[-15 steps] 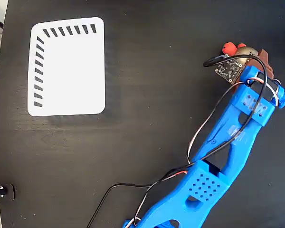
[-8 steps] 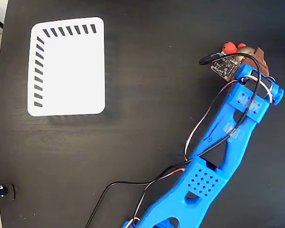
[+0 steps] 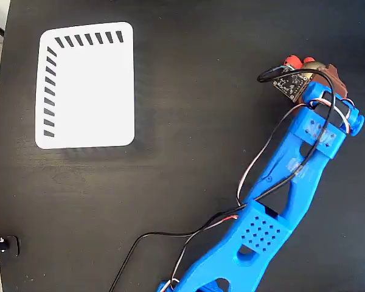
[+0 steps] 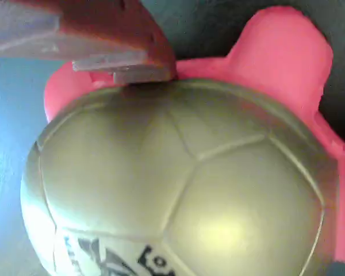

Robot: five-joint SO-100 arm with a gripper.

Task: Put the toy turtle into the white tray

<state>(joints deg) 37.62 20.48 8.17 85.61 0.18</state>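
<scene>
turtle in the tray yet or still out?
Out. The toy turtle sits on the dark table at upper right of the fixed view, under the gripper; the white tray at upper left holds nothing.

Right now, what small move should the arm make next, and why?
Probably close the gripper on the toy turtle before any lift. In the wrist view the shell fills the frame, with one brown finger against its upper edge. I cannot tell if the grip is already firm. The white tray lies far left in the fixed view.
</scene>
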